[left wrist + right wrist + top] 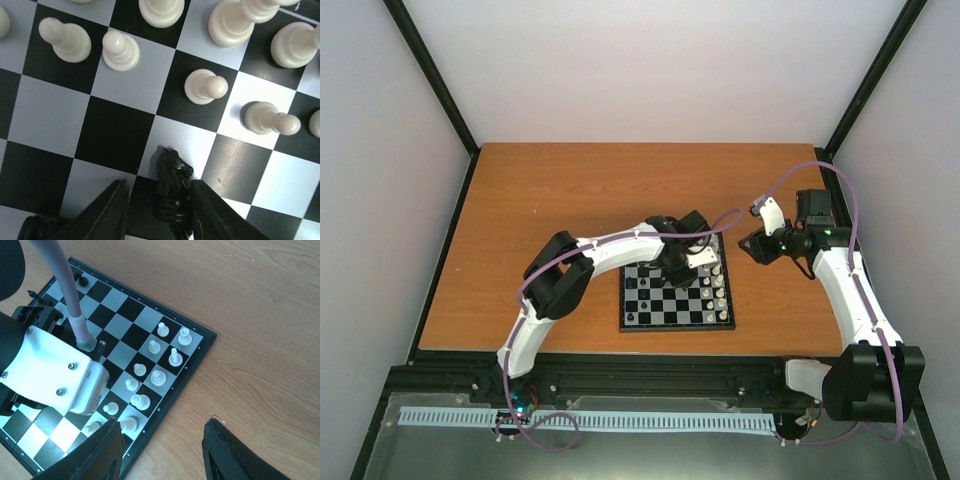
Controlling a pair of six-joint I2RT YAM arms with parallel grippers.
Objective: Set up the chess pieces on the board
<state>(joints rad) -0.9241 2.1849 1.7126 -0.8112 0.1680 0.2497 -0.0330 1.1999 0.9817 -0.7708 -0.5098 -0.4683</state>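
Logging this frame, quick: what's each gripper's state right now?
Left gripper: open, straddling the black knight, gap on one side.
Right gripper: open, holding nothing.

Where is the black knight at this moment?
The black knight is at the bottom centre of the left wrist view, between the left tool's fingers, with white pawns further up the board.

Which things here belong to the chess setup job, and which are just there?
Job: board, white pieces, black knight, left hand open around it.
Just there: wooden table, purple cable, right hand open beside the board.
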